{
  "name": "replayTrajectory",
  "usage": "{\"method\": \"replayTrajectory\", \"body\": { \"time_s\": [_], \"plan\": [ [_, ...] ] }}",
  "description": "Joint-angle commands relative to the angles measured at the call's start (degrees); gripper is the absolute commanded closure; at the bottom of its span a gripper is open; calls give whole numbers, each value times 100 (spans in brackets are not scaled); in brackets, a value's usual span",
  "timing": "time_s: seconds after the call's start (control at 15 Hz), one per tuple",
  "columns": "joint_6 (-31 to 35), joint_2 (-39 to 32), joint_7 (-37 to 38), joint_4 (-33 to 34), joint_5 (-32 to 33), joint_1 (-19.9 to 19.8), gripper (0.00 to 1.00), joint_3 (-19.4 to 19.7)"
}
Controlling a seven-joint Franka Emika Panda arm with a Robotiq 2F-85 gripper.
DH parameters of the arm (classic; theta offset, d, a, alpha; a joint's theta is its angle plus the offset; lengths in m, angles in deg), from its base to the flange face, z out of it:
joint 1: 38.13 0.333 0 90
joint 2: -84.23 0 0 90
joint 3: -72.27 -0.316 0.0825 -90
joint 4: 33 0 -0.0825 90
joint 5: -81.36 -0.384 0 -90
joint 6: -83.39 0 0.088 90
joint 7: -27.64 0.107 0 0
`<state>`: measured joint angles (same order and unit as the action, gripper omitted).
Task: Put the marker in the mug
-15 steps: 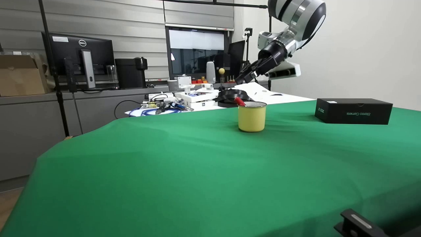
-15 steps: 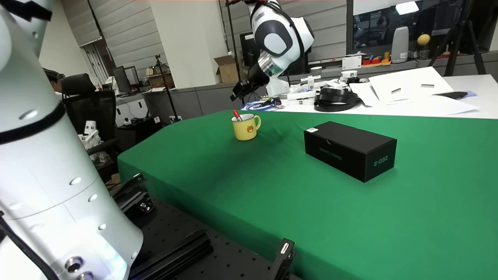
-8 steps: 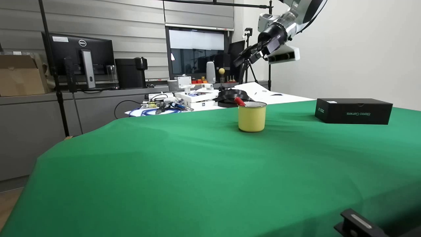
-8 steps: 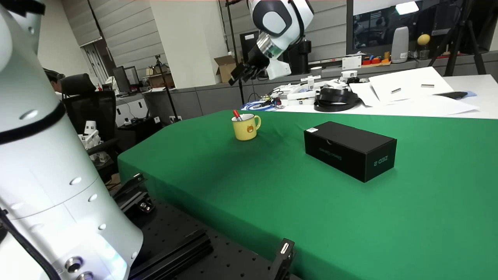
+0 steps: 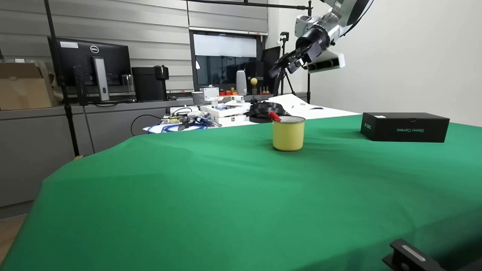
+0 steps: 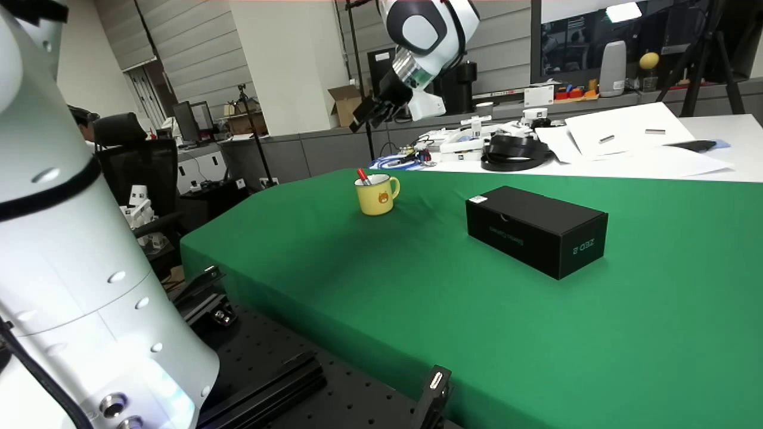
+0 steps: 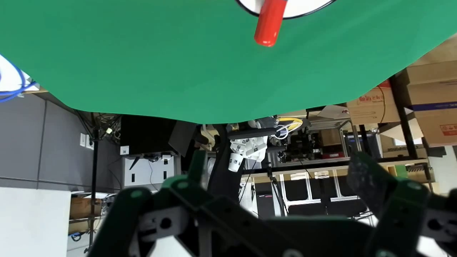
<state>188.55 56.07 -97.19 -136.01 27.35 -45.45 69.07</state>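
The pale yellow mug (image 5: 288, 135) (image 6: 375, 198) stands upright on the green cloth in both exterior views. The marker (image 5: 275, 116) (image 6: 362, 175) leans inside it, its red end poking out over the rim; its lower part is hidden by the mug wall. At the top edge of the wrist view, the red end of the marker (image 7: 270, 25) crosses the white inside of the mug (image 7: 303, 7), which is cut off by the frame. My gripper (image 7: 279, 166) is open, its fingers wide apart with nothing between them. In an exterior view the gripper (image 6: 362, 122) hangs well above the mug, touching nothing.
A black box (image 5: 406, 127) (image 6: 536, 229) sits on the green cloth (image 6: 417, 333) at some distance from the mug. Behind the cloth, a white table holds papers (image 6: 632, 134), a black coil (image 6: 515, 152) and white parts.
My gripper has risen away from the mug and its fingers look further apart; over the last half second it has hardly moved. The mug and marker have stayed put.
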Motion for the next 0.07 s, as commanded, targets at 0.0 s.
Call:
{"method": "replayTrajectory", "body": {
  "time_s": [0.0],
  "plan": [
    [-31,-4,-1,16,-11,42,0,56]
  ]
}}
